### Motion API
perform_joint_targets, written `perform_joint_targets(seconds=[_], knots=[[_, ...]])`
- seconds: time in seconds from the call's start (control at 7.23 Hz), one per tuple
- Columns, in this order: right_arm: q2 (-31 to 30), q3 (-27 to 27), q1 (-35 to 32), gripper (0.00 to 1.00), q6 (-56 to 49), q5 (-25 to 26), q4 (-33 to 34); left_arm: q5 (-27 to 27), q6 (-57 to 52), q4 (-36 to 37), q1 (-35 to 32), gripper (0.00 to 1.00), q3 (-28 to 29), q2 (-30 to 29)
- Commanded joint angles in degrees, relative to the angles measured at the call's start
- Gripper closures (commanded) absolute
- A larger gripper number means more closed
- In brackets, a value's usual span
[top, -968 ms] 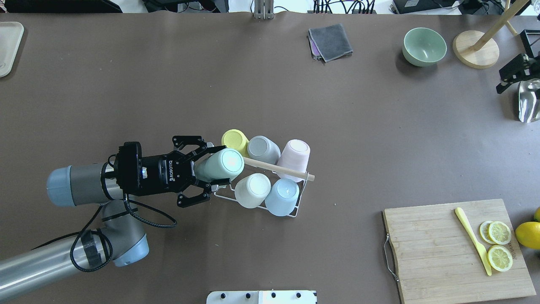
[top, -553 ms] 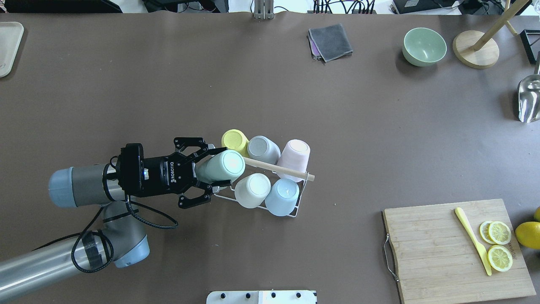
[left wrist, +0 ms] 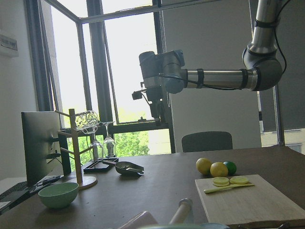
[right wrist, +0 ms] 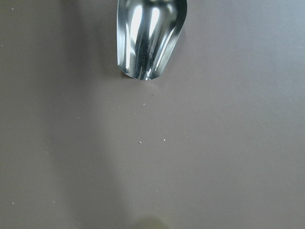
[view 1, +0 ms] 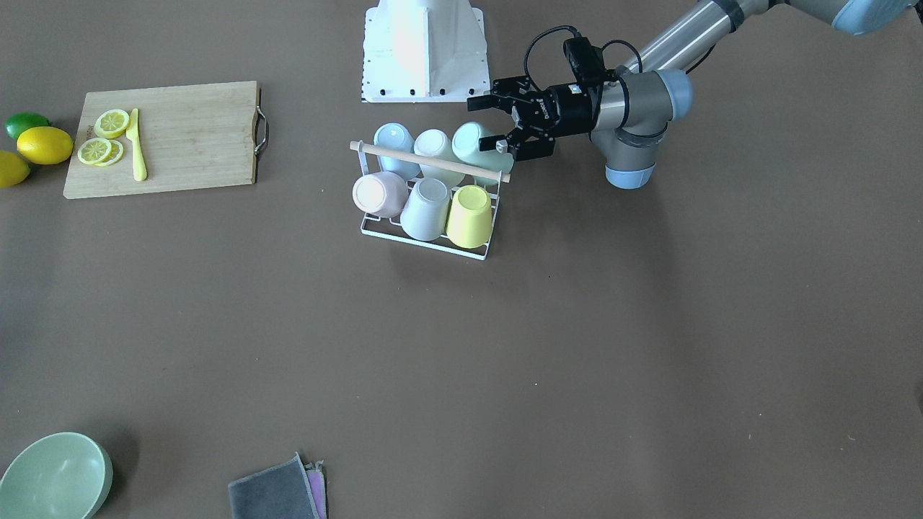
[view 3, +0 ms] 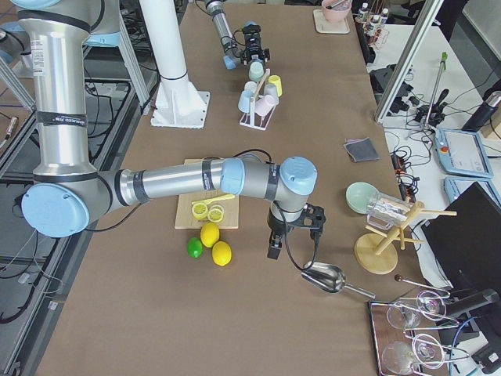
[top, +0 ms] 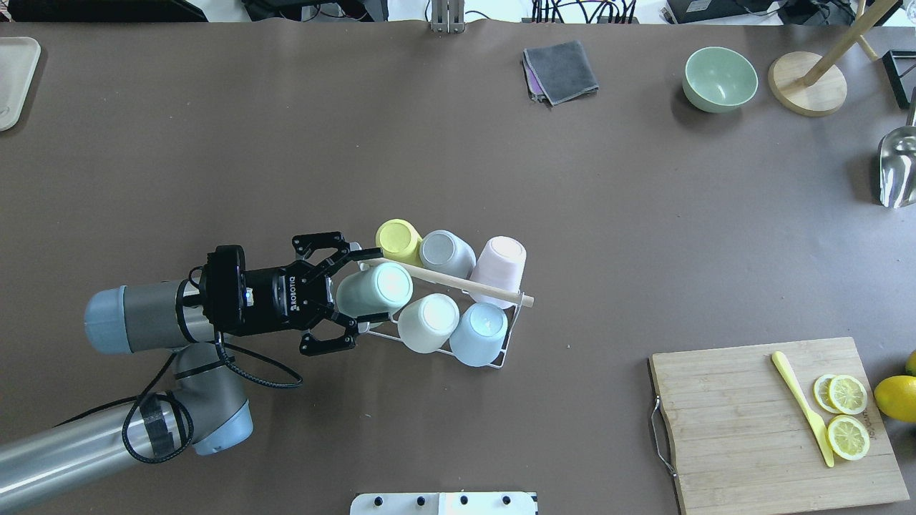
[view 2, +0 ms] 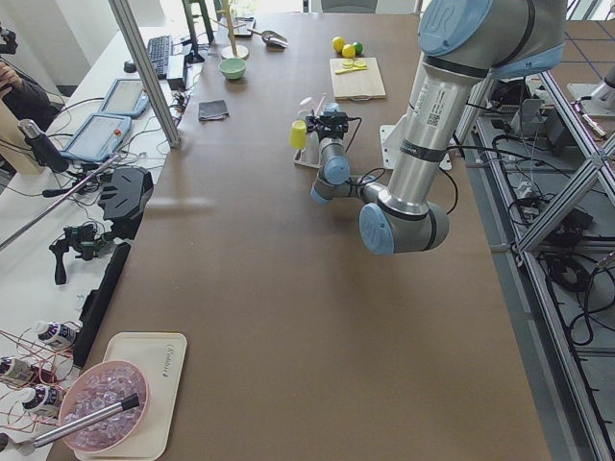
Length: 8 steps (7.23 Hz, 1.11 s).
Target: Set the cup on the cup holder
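Left gripper: released; spread wide and lying level, reaching in from the table's left side to the near end of the rack.
Left fingertips: one just beside the mint cup's wall, the other clear of it; touching or not, cannot tell.
Mint cup: bottom up and tilted, seated in the cup holder's end slot on the gripper's side, in the row toward the robot's edge of the table.
Cup holder: white wire rack, about mid-table, somewhat nearer the robot's edge; all six places filled.
Wooden rod: across the rack's top, between the two rows.
Robot-side row: mint cup, then cream cup, then light blue cup.
Far row: yellow cup, grey cup, pink cup; all bottom up, leaning outward.
Right gripper: hanging well above the table by the table's right edge, near the metal scoop; open or closed, cannot tell.
Cutting board: at the right corner on the robot's edge, bearing lemon slices and a yellow knife.
Green bowl: near the far edge, toward the right corner.
Grey cloth: folded, by the far edge.
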<state>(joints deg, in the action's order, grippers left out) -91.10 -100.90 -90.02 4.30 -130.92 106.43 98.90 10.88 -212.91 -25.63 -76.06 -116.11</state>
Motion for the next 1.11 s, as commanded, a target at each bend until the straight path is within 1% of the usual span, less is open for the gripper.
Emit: perform_joint_targets(seconds=[0.0,0.28,0.41,0.55,0.83,0.97], knots=[[-1.09,0.26,-1.30,0.00,-2.37,-0.13,-0.78,-0.02,0.02,-0.66,-0.03,0.02,-0.06,0.09],[-1.01,-0.18,-1.30,0.00,-2.37,-0.39,-0.79,0.07,1.16,-0.57,-1.25,0.02,-1.54,1.23],[-1.01,-0.18,-1.30,0.00,-2.28,-0.39,-0.87,0.41,6.30,0.56,-3.61,0.02,-3.55,3.15],[-1.09,0.09,-1.30,0.00,-2.19,-0.39,-0.79,0.85,10.79,5.53,-6.50,0.02,-5.92,4.74],[-1.27,2.01,-1.30,0.00,-2.37,-0.30,-1.57,5.49,13.37,26.04,-13.36,0.02,-12.68,9.74],[-2.57,2.20,-1.30,0.00,-2.28,-0.30,-3.75,5.60,13.90,35.54,-16.61,0.02,-14.19,10.11]])
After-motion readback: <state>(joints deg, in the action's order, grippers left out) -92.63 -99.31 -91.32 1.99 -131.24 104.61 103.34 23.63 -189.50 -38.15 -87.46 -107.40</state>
